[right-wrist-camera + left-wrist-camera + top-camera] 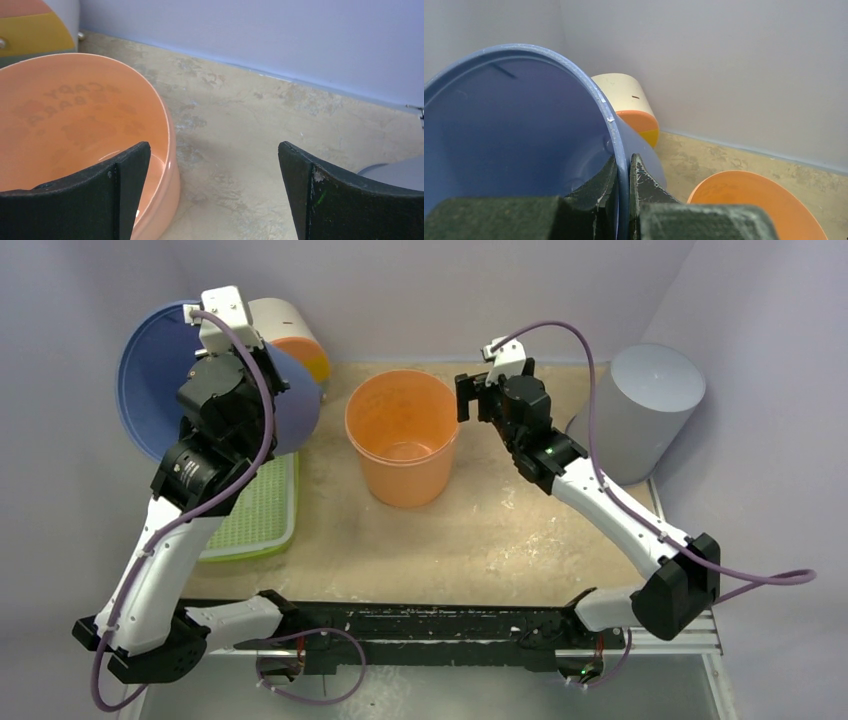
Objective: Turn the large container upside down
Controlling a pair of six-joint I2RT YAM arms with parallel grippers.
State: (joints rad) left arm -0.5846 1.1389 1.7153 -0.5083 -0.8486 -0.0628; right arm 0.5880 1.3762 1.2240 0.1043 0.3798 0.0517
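The large blue container [150,380] is off the table at the back left, tipped on its side with its mouth facing left. My left gripper [203,348] is shut on its rim. In the left wrist view the blue rim [596,100] runs between the fingertips of the left gripper [624,175], one finger inside the container and one outside. My right gripper [478,398] is open and empty, just right of an upright orange container [402,425]. In the right wrist view the right gripper [214,170] is open, its left finger over the orange rim [167,130].
A grey cylinder [650,405] stands at the back right. A white container with orange and yellow bands [290,335] lies behind the blue one. A green tray [255,515] lies under the left arm. Walls close in at the back and sides.
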